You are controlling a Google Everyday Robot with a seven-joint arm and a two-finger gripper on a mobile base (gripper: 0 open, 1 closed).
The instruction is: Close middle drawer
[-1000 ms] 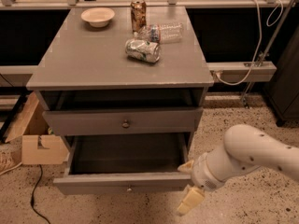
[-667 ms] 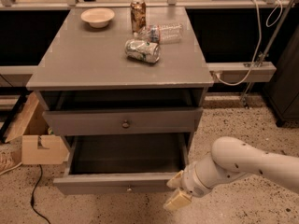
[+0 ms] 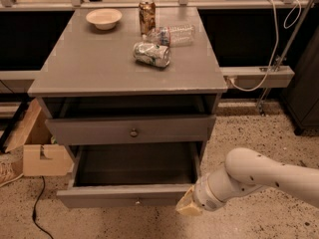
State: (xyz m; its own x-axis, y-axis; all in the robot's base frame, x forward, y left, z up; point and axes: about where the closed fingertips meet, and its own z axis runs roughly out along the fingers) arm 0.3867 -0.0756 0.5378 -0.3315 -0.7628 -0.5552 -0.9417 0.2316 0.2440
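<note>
The middle drawer (image 3: 124, 195) is the low-fronted grey one with a tiny pale knob (image 3: 138, 201). It stands pulled far out of the grey cabinet (image 3: 124, 63), and its grey box interior is empty. My gripper (image 3: 187, 206) is at the right end of the drawer's front panel, touching or almost touching it. The white arm (image 3: 259, 176) reaches in from the lower right. Above the open drawer is a taller-fronted grey drawer (image 3: 99, 131) with a dark round knob (image 3: 133, 132).
On the cabinet top stand a pale bowl (image 3: 103, 18), an upright can (image 3: 147, 15), a lying plastic bottle (image 3: 172, 35) and a lying crushed can (image 3: 151, 54). A cardboard box (image 3: 40, 153) sits on the floor to the left. A cable (image 3: 37, 213) trails nearby.
My gripper and arm have moved left, from beside the drawer's right corner to its front panel's right end. The drawer has not visibly moved.
</note>
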